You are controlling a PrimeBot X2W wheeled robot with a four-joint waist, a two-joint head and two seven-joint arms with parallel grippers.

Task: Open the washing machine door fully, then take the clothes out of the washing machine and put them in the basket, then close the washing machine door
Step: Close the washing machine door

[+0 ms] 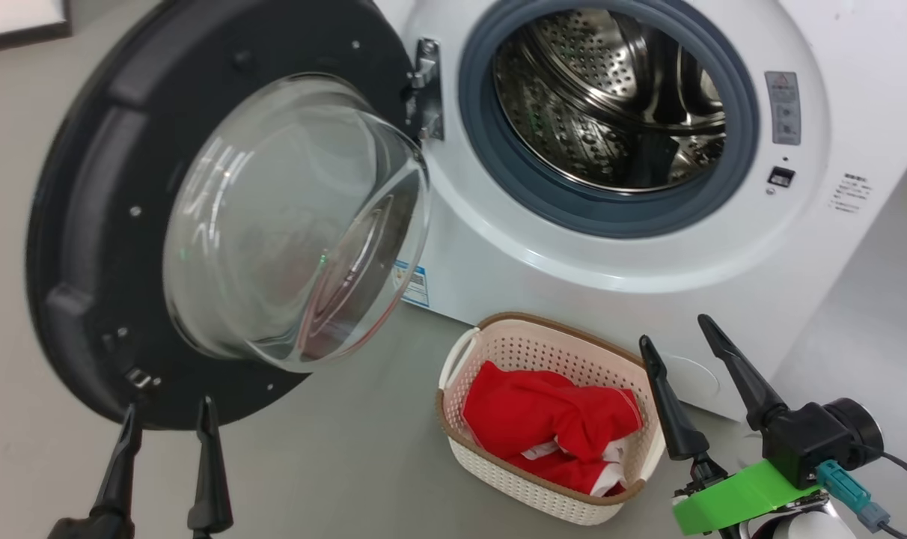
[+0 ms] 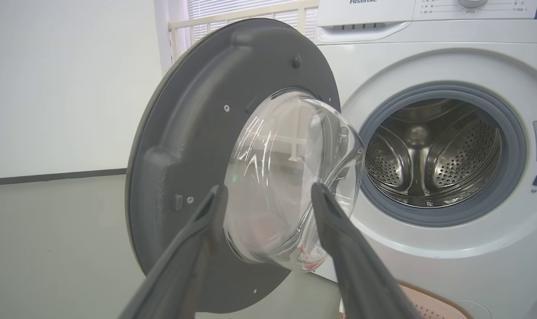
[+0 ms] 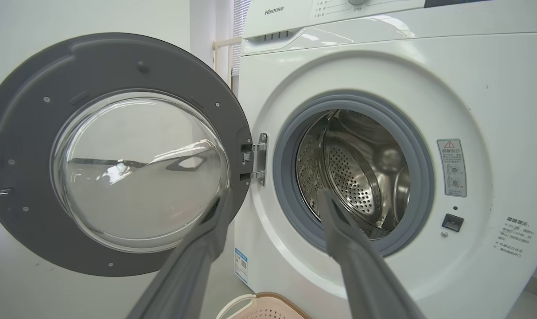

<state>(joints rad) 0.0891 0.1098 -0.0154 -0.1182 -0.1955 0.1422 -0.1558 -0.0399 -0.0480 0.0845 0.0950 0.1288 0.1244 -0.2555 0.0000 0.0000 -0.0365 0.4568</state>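
With the clothes (image 1: 543, 419) lying in the basket (image 1: 498, 479), we judge that the wide-open washing machine door (image 1: 87, 224), at twelve o'clock just beyond our open, empty left pincer (image 1: 170, 404), suits this nearer arm for closing.

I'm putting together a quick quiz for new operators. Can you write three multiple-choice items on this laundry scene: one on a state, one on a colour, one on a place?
1. The washing machine door is: A shut; B swung wide open; C barely ajar.
2. The rubber seal around the opening is: A bright red; B grey-blue; C yellow.
3. The clothes lie: A draped over the door; B caught in the seal; C in the basket.

Answers:
1 B, it hangs on its hinge well clear of the opening.
2 B, the ring reads grey-blue against the white front.
3 C, the red fabric sits inside the basket's walls.
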